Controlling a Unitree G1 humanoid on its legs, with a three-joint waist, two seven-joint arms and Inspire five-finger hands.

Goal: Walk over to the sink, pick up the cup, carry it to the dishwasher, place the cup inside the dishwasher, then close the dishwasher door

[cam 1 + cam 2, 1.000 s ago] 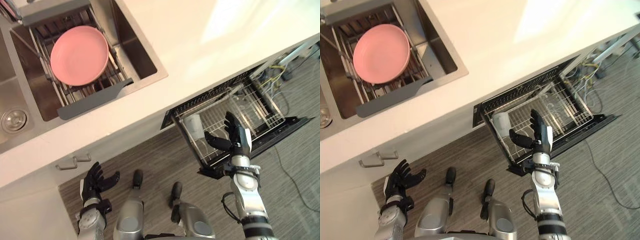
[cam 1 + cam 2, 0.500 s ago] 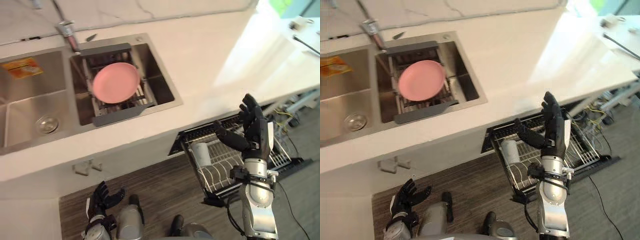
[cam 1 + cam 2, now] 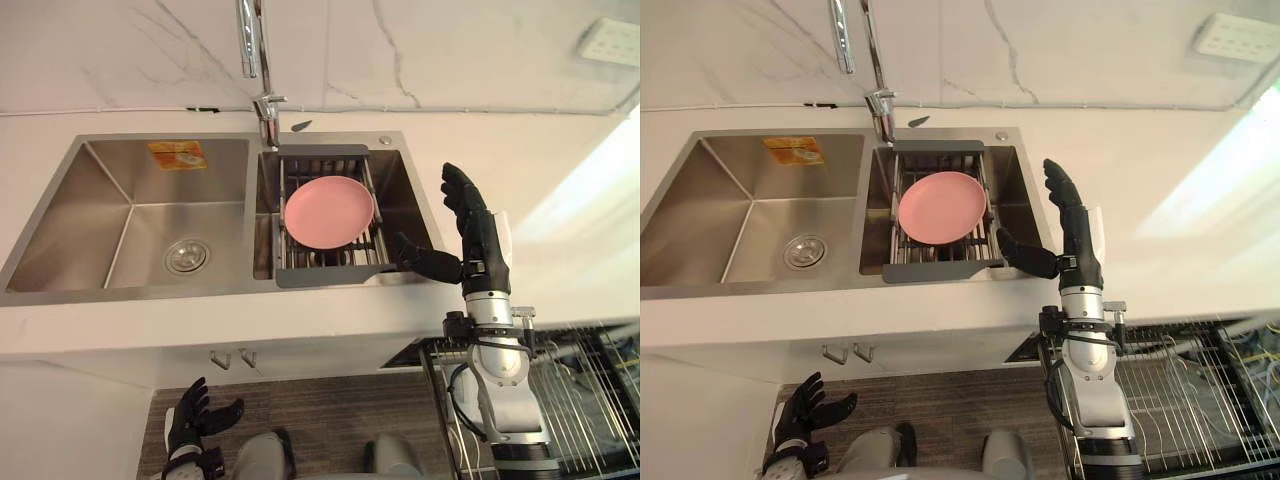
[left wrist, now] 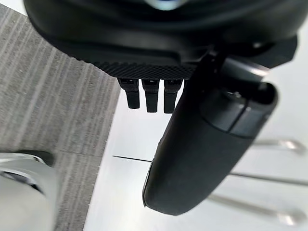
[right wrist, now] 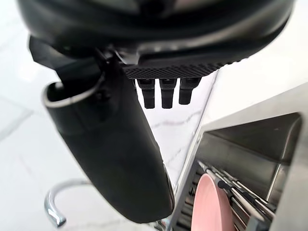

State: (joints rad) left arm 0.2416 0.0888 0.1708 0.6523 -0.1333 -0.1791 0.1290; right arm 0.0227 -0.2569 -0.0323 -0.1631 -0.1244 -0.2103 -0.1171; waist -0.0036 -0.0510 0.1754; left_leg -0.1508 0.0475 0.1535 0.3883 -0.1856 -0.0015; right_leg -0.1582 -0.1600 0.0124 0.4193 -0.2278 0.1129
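Left eye view, nearest first: the left hand hangs low over the striped grey floor in front of the white cabinet front, which carries two small handles. Its fingers are spread and relaxed and it grasps nothing. The left wrist view shows the same straight fingers over floor and cabinet. At the lower right, the dishwasher's wire rack stands pulled out below the counter edge. The right arm rises in front of the rack's near end, and what lies in the rack behind it cannot be told. Where the cup is cannot be told either; neither hand holds it. The right hand stands upright above the white counter, just beside the sink's right bowl. Its fingers are straight, its thumb points out toward the sink, and it is empty. Beyond the counter's front edge lies the steel double sink. The left bowl has a round drain in its floor and an orange sticker on its far wall. The right bowl holds a grey-framed drainer rack, and a pink plate rests in that rack. Behind the divider between the bowls rises the faucet. The marble wall carries a white socket at the far right.
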